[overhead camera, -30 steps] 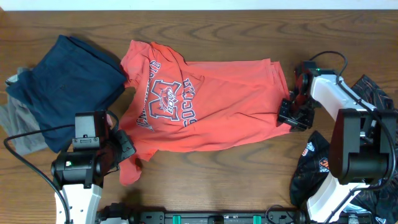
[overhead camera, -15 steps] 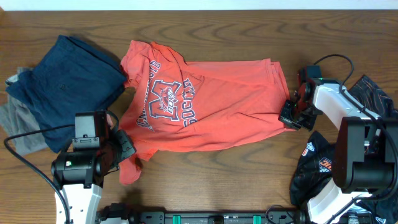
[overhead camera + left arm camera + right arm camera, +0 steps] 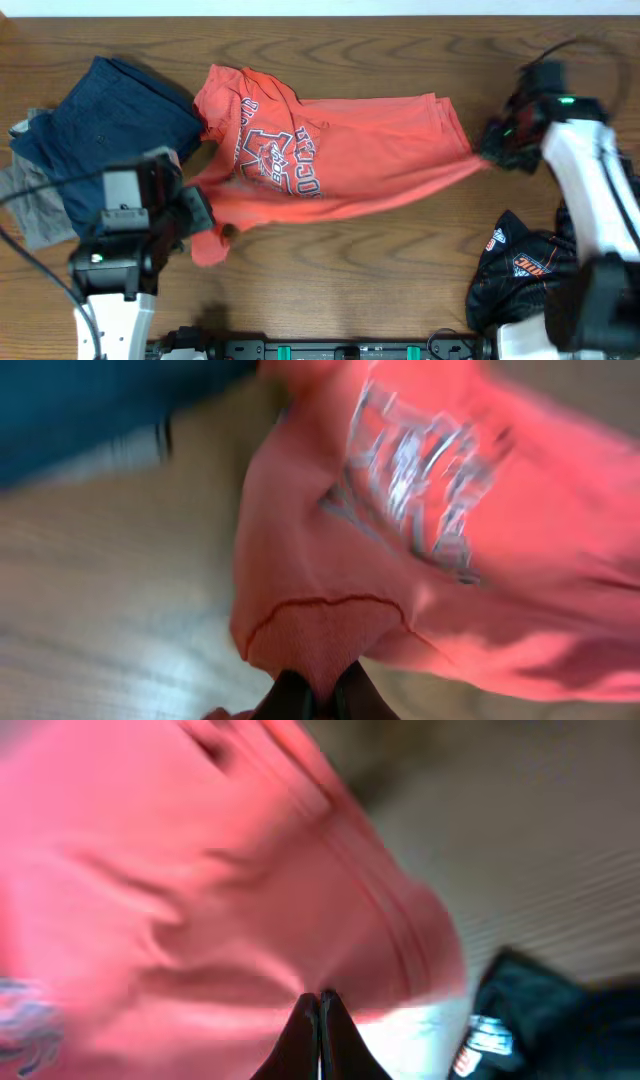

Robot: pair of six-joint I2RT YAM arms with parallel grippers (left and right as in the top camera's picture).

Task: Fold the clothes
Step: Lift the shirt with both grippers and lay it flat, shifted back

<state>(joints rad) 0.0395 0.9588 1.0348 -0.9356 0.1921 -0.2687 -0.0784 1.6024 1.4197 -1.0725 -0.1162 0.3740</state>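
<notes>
An orange T-shirt (image 3: 340, 160) with a grey printed logo lies across the middle of the wooden table, stretched between my two grippers. My left gripper (image 3: 195, 215) is shut on its lower left edge; the left wrist view shows orange cloth (image 3: 330, 630) pinched between the fingers (image 3: 322, 695). My right gripper (image 3: 492, 150) is shut on the shirt's right corner, lifted and pulled to the right; the right wrist view shows the fingers (image 3: 320, 1010) closed against the orange cloth (image 3: 230, 900).
A dark blue garment (image 3: 110, 130) lies on grey cloth (image 3: 30, 200) at the left. A black garment with an orange print (image 3: 520, 265) lies at the lower right, also in the right wrist view (image 3: 560, 1010).
Both grippers have lifted their hold. The right gripper moved up and to the right, pulling the shirt's corner taut. The shirt's lower edge has risen off the table.
</notes>
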